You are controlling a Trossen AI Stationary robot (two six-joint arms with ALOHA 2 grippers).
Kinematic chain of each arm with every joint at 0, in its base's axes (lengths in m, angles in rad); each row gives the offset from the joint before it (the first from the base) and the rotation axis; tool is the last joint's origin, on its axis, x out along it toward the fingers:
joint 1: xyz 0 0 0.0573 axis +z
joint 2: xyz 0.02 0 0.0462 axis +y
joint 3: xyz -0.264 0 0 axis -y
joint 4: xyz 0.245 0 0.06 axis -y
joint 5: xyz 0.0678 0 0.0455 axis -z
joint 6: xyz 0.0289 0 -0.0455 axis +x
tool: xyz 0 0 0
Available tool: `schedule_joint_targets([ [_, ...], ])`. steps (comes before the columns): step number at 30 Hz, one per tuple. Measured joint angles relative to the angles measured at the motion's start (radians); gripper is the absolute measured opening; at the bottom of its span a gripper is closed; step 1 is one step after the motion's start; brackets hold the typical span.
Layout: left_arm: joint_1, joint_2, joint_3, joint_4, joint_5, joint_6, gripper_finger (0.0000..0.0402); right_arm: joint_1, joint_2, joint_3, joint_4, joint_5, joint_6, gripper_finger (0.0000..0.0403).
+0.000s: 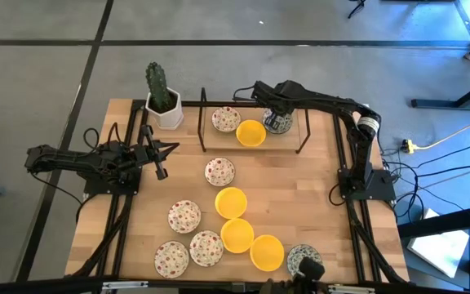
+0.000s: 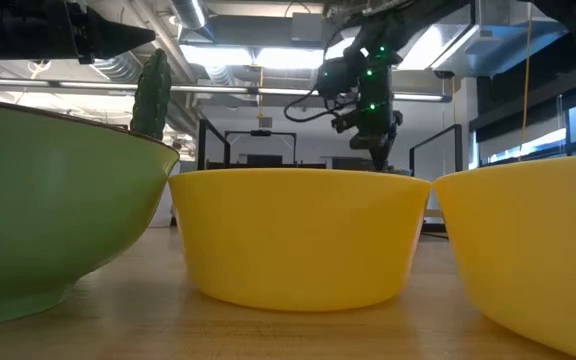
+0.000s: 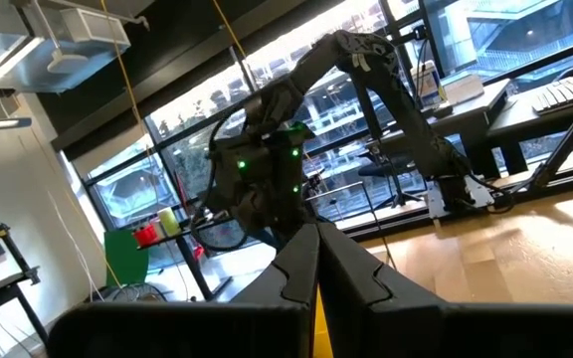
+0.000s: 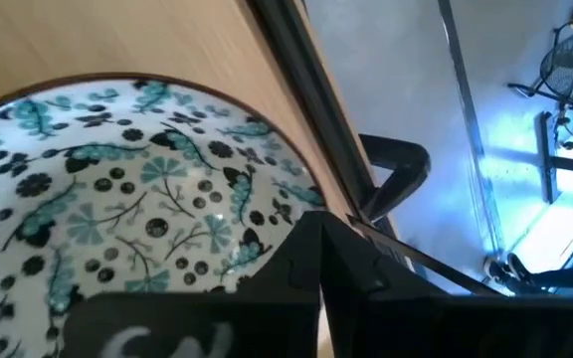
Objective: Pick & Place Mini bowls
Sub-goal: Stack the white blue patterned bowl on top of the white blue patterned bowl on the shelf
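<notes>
Yellow bowl [image 2: 298, 235] fills the foreground; right pincer [image 4: 318, 231] closed just over blue-green bowl's [image 4: 127, 199] rim

Right pincer [image 1: 277, 122] reaches far across, fingers closed; left pincer [image 1: 170, 148] hovers, closed too.

Left wrist view: left gripper [image 3: 318, 261], two dark fingers pressed together, tips meeting in a point, with a thin yellow sliver showing in the seam between them lower down. Beyond it, the dark jointed right arm [image 3: 366, 75] reaches down over the pale wooden table [image 3: 525, 239]; green indicator lights glow on its wrist housing (gripper end hidden behind the fingers). Large windows [image 3: 485, 50] fill the background.
</notes>
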Motion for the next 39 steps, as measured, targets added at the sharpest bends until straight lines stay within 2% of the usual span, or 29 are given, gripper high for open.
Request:
schedule_joint_targets([
  [10,0.0,0.0,0.0,0.0,0.0,0.0,0.0004,-0.012,0.0,-0.044,0.029,0.005,-0.004,0.0001],
  [18,0.0,0.0,0.0,0.0,0.0,0.0,0.0006,0.013,0.0,0.012,0.005,0.044,0.001,0.0005],
  [22,0.0,0.0,0.0,0.0,0.0,0.0,0.0002,0.054,0.0,0.029,-0.104,0.098,0.033,0.0003],
  [27,0.0,0.0,0.0,0.0,0.0,0.0,0.0005,0.095,0.0,0.03,-0.303,0.171,0.2,0.0003],
  [31,0.0,0.0,0.0,0.0,0.0,0.0,0.0004,0.106,0.0,0.03,-0.306,0.155,0.229,0.0002],
  [36,0.0,0.0,0.0,0.0,0.0,-0.008,0.0002,0.106,0.0,0.03,-0.289,0.066,0.212,0.0002],
  [39,0.0,0.0,0.0,0.0,0.0,-0.008,0.0005,0.106,0.0,0.03,-0.291,0.06,0.214,0.0002],
])
